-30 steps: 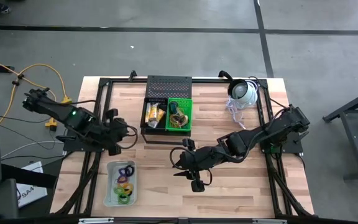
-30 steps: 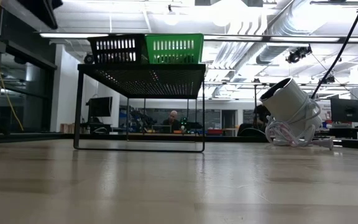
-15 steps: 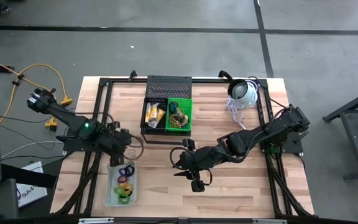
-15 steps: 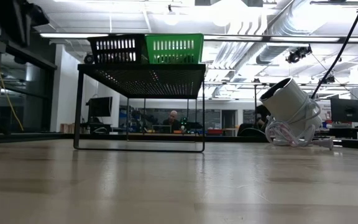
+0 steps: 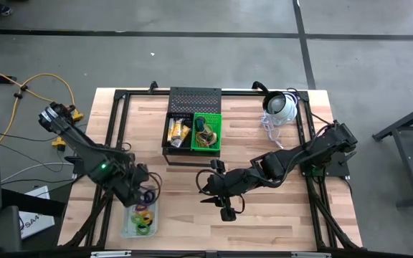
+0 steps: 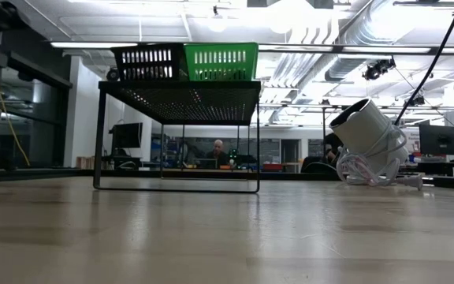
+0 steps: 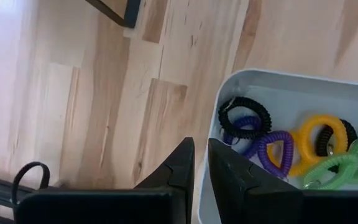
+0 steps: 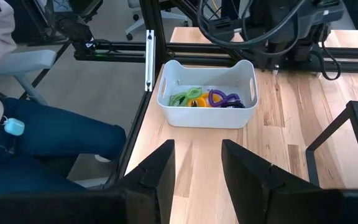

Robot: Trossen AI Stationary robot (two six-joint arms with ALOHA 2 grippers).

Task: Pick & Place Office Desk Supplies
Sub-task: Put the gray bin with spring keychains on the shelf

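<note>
Two dark arms are reaching over the wooden desk [image 5: 185, 179] in the high view. At the lower left of that frame, the left claw [image 5: 143, 192] is hovering over the far end of a white tray [image 5: 125, 228]; the wrist view is showing its fingers [image 7: 180, 168] standing nearly together with only a thin gap, nothing gripped between them. Lying in the tray are the coiled loops [image 5: 143, 211]: a black loop [image 7: 245, 115] nearest the tray's corner, a purple loop [image 7: 272, 149] touching it, then an orange loop [image 7: 319, 134] and a green loop [image 7: 347, 165], all crowding against one another.

Moving toward the middle, a black wire stand [image 5: 193, 100] is sitting at the upper centre of the high view. On it, a black basket [image 5: 178, 131] is holding yellow-and-white packets [image 5: 178, 133], and a green basket [image 5: 208, 132] just beside it is holding thin bands [image 5: 206, 136], too small to tell apart. In the low view both baskets are showing on top of the stand.

Below the stand, at lower centre, the right claw [image 5: 216, 201] is hanging above bare wood, its fingers [image 8: 157, 168] standing apart and holding nothing.

At the upper right, a white dome-shaped device [image 5: 281, 106] with a bundled cable [image 5: 269, 125] is resting on the desk. A person's leg in blue [image 8: 48, 140] is showing beside the desk in the right wrist view.
</note>
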